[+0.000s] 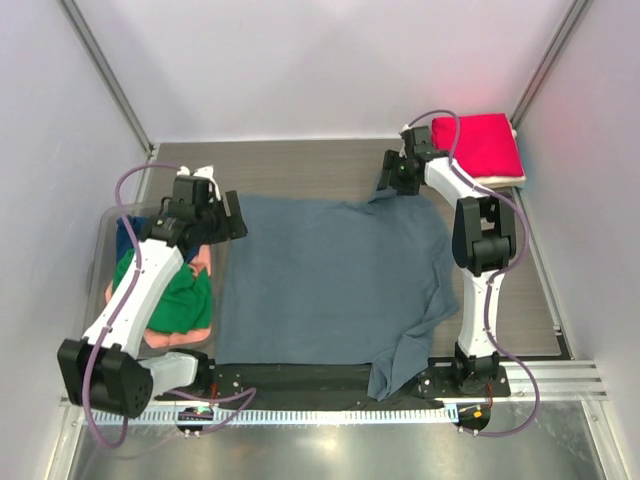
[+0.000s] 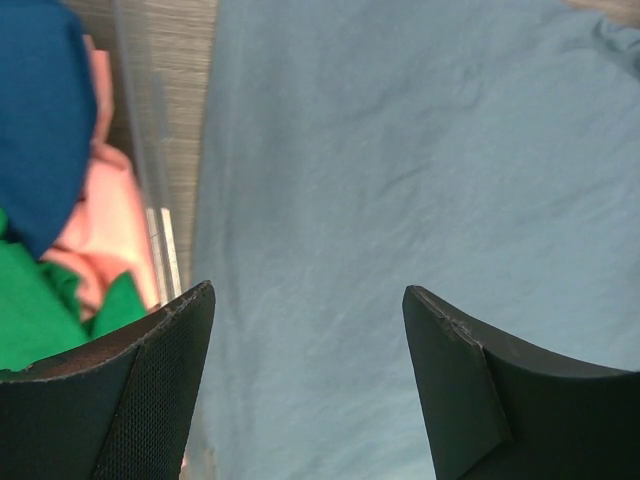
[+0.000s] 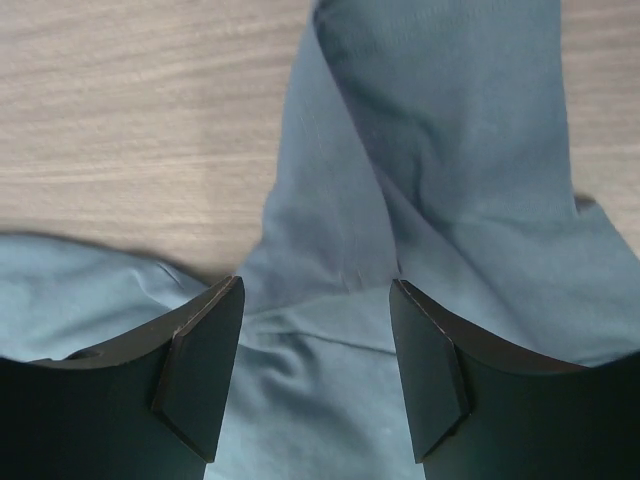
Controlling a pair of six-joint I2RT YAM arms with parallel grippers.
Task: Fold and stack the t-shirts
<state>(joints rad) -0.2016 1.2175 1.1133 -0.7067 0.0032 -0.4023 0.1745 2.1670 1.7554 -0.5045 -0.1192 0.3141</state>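
Note:
A large slate grey-blue t-shirt [image 1: 330, 280] lies spread flat across the middle of the table. My left gripper [image 1: 234, 218] hovers open over its far left corner; in the left wrist view flat cloth [image 2: 400, 170] shows below it, with the bin's wall and shirts at the left. My right gripper [image 1: 391, 180] stands open above the far right sleeve [image 3: 440, 140], nothing pinched between the fingers [image 3: 315, 290]. A folded red t-shirt [image 1: 480, 145] rests on a cream one [image 1: 508, 181] at the back right. Green [image 1: 180, 295], navy [image 1: 128, 238] and salmon-pink [image 1: 165, 338] t-shirts sit in the bin.
The clear plastic bin [image 1: 104, 228] stands at the left, its wall [image 2: 150, 150] right beside the grey-blue shirt's edge. The shirt's near right part [image 1: 400, 365] droops over the black strip at the table's front. White walls enclose the table on three sides.

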